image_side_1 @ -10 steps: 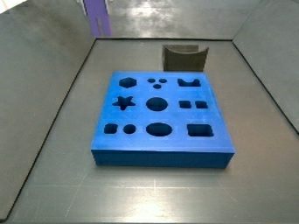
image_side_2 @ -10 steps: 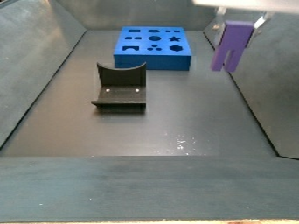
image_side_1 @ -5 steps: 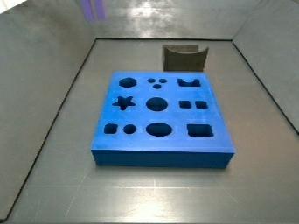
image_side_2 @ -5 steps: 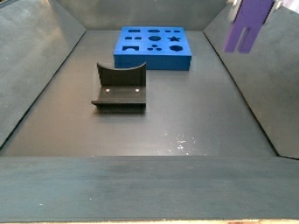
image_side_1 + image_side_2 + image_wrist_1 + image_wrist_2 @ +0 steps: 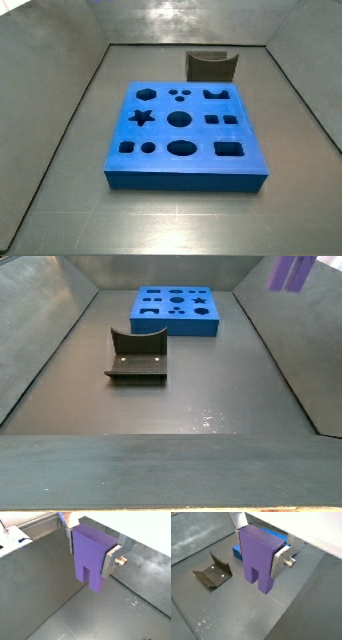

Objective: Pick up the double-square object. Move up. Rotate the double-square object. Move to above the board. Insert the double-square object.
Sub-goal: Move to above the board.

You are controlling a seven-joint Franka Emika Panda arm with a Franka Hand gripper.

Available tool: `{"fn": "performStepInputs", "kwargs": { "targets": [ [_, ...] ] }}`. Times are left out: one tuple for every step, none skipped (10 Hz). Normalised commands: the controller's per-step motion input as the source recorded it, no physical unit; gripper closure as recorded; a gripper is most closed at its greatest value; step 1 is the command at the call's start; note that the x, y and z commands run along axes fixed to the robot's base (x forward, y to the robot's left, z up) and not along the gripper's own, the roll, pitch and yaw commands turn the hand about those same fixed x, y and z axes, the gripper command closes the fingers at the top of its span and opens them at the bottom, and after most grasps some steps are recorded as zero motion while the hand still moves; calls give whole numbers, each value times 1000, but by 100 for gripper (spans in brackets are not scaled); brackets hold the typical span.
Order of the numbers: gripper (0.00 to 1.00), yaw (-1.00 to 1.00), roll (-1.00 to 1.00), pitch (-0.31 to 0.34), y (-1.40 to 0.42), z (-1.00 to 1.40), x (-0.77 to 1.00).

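Your gripper (image 5: 91, 548) sits high above the floor, near the upper edge of a side view, where only the lower end of the double-square object (image 5: 291, 273) shows against the right wall. In both wrist views you see the flat silver fingers (image 5: 113, 558) closed on the double-square object (image 5: 259, 556), one plate on each of its narrow flanks, pads pressed against the purple plastic. The piece hangs upright, long axis vertical, with its slotted end pointing down: a narrow notch splits the lower end into two legs, one a bit longer than the other in a wrist view (image 5: 90, 556).

The board (image 5: 183, 133) lies flat on the floor, well apart from the held piece. Its top face carries a star, circles, squares and other shaped holes, all unfilled as far as you can see. In a side view the board (image 5: 177, 309) lies at the far end of the bin, with the double-square object off to its right and higher. In a wrist view part of the board (image 5: 274, 536) peeks out behind the purple piece.

The fixture (image 5: 136, 357) stands on the floor nearer the camera than the board, its dark L-bracket upright on the base plate, nothing in it. You also see the fixture (image 5: 210, 65) beyond the board's far edge, and the fixture (image 5: 213, 570) below the gripper to one side.
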Motion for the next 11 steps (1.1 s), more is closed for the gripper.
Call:
{"fn": "performStepInputs", "kwargs": {
  "targets": [
    [100, -48, -155, 53, 18, 364, -4],
    [100, -48, -150, 50, 16, 180, -5],
    [100, -9, 43, 536, -1000, 217, 595],
    [100, 17, 98, 537, -1000, 202, 607],
    [100, 57, 142, 527, -1000, 203, 623],
    [100, 25, 35, 398, -1000, 199, 648],
    [100, 19, 11, 254, -1000, 205, 643],
    [100, 18, 26, 178, -1000, 206, 635],
    [100, 18, 9, 143, -1000, 206, 641],
    [100, 13, -6, 121, -1000, 208, 659],
    [100, 16, 14, 123, -1000, 210, 662]
  ]
}}
